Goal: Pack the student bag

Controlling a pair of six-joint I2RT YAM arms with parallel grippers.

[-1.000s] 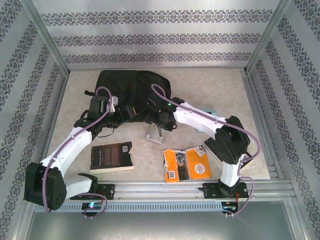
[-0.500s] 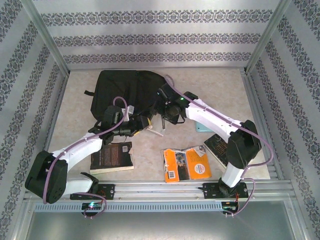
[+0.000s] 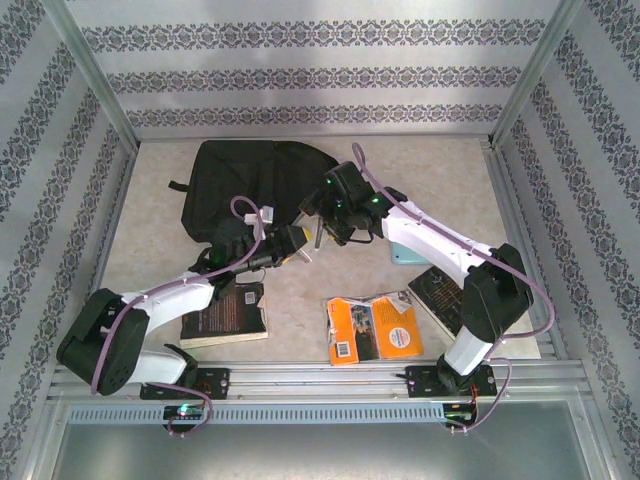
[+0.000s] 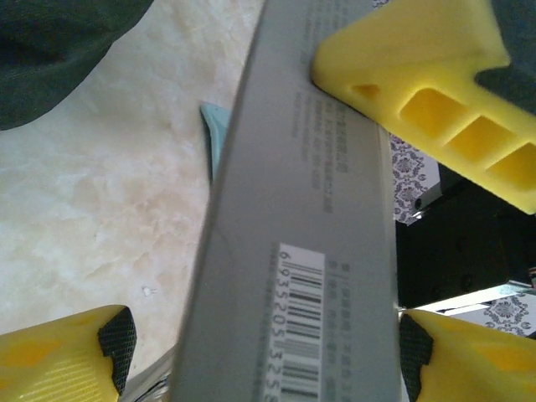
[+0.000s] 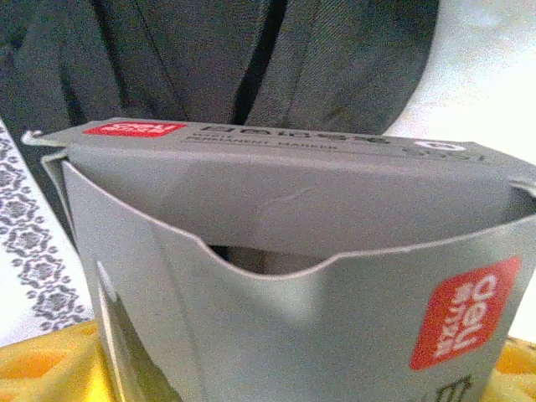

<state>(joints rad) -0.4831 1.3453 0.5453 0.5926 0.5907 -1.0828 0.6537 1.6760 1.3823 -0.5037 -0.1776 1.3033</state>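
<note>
A: Top view. Locate student bag (image 3: 250,180).

B: Flat at far left of table (image 3: 440,170), well apart from dark book (image 3: 225,312) and orange book (image 3: 372,328) at the near edge. Long axis across the table, left to right. Small loop at the left end, so top probably pointing left.

A: Grippers?

B: Left gripper (image 3: 290,243) and right gripper (image 3: 322,228) close together just beside the bag's near right corner, both at grey box (image 3: 308,240). Probably a hand-over, to present the box end-on to the bag.

A: Left wrist view.

B: Left gripper (image 4: 268,360) spread, straddling the box (image 4: 310,251) lengthwise. Gap on one side, no clamp. Right arm's finger (image 4: 419,84) pressed flat on the box face.

A: Right wrist view.

B: Right gripper (image 5: 276,381) clamped on the box (image 5: 293,209) across its narrow sides, flap open. Bag fabric (image 5: 251,59) directly ahead, dark seam in line with the box. Zipped or unzipped: cannot tell.
</note>
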